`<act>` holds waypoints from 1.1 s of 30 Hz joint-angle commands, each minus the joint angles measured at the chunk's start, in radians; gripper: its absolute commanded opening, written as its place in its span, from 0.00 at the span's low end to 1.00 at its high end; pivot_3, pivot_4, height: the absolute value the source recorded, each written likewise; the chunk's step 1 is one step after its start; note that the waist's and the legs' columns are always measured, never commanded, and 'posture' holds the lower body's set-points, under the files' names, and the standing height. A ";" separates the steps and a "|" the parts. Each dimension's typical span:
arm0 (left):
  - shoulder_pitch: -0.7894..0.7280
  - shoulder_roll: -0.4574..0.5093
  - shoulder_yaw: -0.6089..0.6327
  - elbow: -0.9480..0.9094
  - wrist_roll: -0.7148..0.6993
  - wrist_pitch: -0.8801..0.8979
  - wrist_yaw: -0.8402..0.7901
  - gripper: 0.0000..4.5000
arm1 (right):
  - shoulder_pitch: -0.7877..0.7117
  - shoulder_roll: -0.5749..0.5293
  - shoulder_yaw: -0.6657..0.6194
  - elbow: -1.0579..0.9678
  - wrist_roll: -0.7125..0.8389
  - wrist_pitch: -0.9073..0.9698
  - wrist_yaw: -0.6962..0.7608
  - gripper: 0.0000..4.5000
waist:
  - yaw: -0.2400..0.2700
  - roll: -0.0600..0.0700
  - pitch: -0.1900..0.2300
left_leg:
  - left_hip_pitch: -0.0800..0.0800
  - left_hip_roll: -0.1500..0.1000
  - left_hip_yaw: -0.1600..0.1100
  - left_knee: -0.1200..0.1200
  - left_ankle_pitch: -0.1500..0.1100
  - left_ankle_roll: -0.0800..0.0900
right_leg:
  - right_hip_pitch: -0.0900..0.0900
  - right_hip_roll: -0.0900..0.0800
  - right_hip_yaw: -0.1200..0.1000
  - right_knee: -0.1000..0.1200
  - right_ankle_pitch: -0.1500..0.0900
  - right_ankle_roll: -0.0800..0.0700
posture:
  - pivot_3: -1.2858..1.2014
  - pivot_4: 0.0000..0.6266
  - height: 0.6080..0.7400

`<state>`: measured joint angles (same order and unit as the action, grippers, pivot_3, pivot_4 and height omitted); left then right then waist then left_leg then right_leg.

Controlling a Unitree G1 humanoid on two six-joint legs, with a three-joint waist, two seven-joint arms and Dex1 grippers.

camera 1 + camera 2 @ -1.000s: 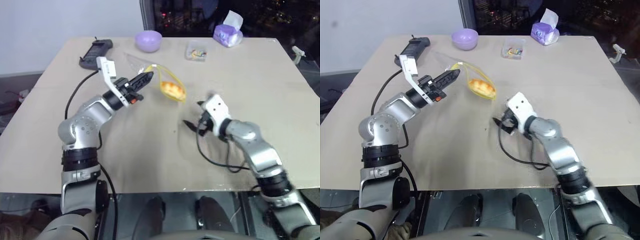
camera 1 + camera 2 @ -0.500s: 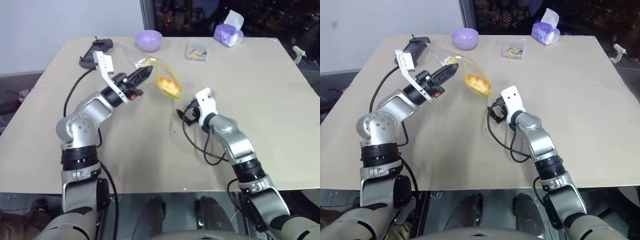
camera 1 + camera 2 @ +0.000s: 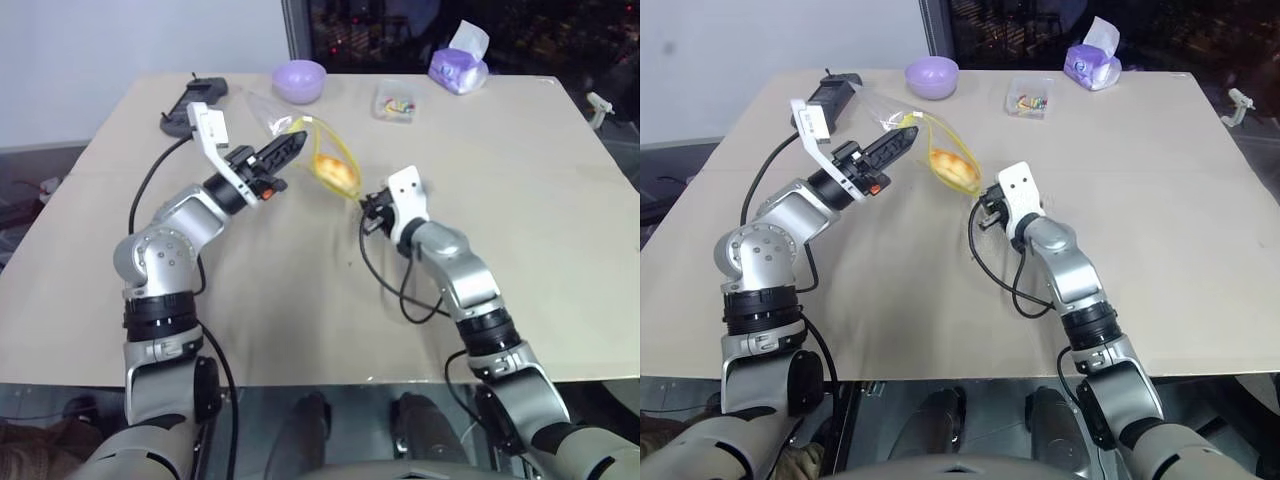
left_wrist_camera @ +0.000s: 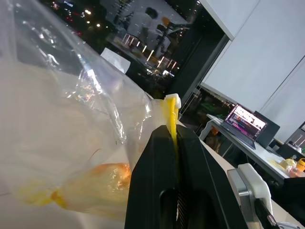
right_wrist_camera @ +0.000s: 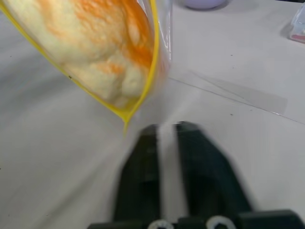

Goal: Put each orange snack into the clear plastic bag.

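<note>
1. Since the earlier frame, the right gripper has crossed the table toward the bag and now sits just below its low corner, with its jaws drawn nearly together on nothing.
2. Left gripper is clenched on the bag's yellow strip, holding the bag off the table.
3. Orange bun already lies inside the bag, sagging at its lower end, at about 11 o'clock from the right gripper.
4. Risk: the mouth looks unsealed, so a nudge from below or a tilt of the bag could tip the bun back out; the thin strip could also slip from the left gripper.
5. Hard to make out: whether the right gripper touches the bag's corner, and whether any other bun remains, since none shows beside the lilac bowl.
</note>
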<state>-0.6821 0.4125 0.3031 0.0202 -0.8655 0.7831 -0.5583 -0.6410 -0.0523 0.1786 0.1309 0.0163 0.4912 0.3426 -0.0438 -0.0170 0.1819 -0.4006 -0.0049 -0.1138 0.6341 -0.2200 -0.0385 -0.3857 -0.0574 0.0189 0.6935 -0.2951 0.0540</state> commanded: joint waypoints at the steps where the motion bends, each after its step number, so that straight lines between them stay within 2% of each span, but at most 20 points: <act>1: 0.000 0.001 0.001 -0.052 -0.013 -0.009 -0.008 0.00 | -0.024 0.007 -0.012 -0.047 0.017 -0.014 0.003 0.01 | -0.001 0.000 0.000 | 0.000 0.000 0.000 0.000 0.000 0.000 | 0.000 0.000 0.000 0.000 0.000 0.000 | 0.52 0.24 0.83; 7: -0.004 0.003 0.005 -0.047 -0.011 -0.013 -0.008 0.00 | -0.013 -0.011 -0.003 -0.074 0.053 0.023 0.058 0.01 | 0.000 0.000 0.000 | 0.000 0.000 0.000 0.000 0.000 0.000 | 0.000 0.000 0.000 0.000 0.000 0.000 | 0.52 0.24 0.83; 10: -0.005 0.003 0.004 -0.045 -0.007 -0.017 -0.009 0.00 | 0.009 -0.033 0.006 -0.101 0.058 0.036 0.083 0.20 | 0.000 0.000 0.000 | 0.000 0.000 0.000 0.000 0.000 0.000 | 0.000 0.000 0.000 0.000 0.000 0.000 | 0.52 0.24 0.83; 13: -0.005 0.002 0.004 -0.045 -0.006 -0.018 -0.009 0.00 | 0.032 -0.036 0.011 -0.135 0.061 0.049 0.081 0.52 | 0.001 0.000 0.000 | 0.000 0.000 0.000 0.000 0.000 0.000 | 0.000 0.000 0.000 0.000 0.000 0.000 | 0.52 0.24 0.83; 24: -0.010 -0.001 0.003 -0.050 -0.009 -0.019 -0.008 0.00 | 0.046 -0.022 0.002 -0.184 0.121 0.091 0.107 0.52 | 0.000 0.000 0.000 | 0.000 0.000 0.000 0.000 0.000 0.000 | 0.000 0.000 0.000 0.000 0.000 0.000 | 0.52 0.24 0.83; 33: 0.000 -0.004 0.005 -0.072 -0.019 -0.013 -0.003 0.00 | -0.018 0.018 -0.032 -0.077 0.110 0.041 0.037 0.52 | 0.000 0.000 0.000 | 0.000 0.000 0.000 0.000 0.000 0.000 | 0.000 0.000 0.000 0.000 0.000 0.000 | 0.52 0.24 0.83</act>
<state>-0.6726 0.4069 0.3029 0.0051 -0.8663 0.7810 -0.5583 -0.6311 -0.0438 0.1594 0.0661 0.1201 0.5614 0.3893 -0.0434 -0.0170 0.1819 -0.4006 -0.0049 -0.1139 0.6339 -0.2201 -0.0384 -0.3858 -0.0574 0.0189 0.6934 -0.2951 0.0540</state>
